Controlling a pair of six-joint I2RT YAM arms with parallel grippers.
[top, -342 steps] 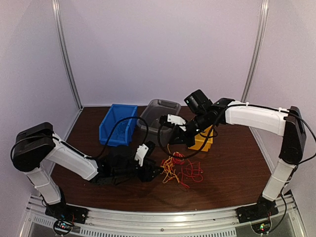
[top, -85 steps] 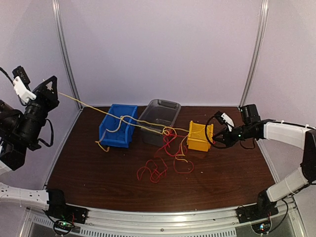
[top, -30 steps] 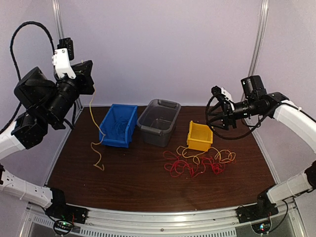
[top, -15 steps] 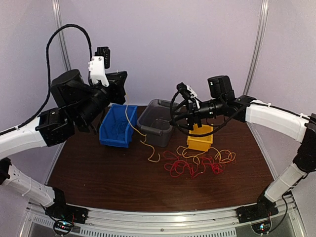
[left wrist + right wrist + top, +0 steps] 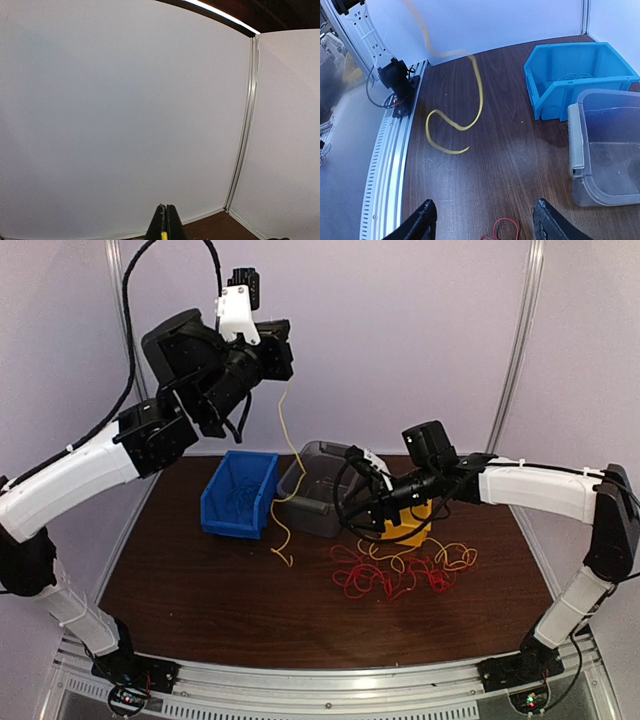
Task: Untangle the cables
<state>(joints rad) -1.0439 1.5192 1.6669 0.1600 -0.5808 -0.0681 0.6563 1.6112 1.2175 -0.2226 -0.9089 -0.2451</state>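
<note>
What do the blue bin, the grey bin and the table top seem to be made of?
Blue bin: likely moulded plastic, opaque, with a slight sheen.
Grey bin: probably plastic too, translucent and smooth, with a rolled rim.
Table: dark brown, wood grain visible, semi-gloss; real wood or laminate, I cannot tell.

Swung the left gripper (image 5: 282, 375) up toward the middle, trailing the thin yellow-orange cable (image 5: 479, 95) from beside the blue plastic bin (image 5: 240, 495) to before the translucent grey bin (image 5: 325, 465); brought the right gripper (image 5: 484, 201) inward and down.
</note>
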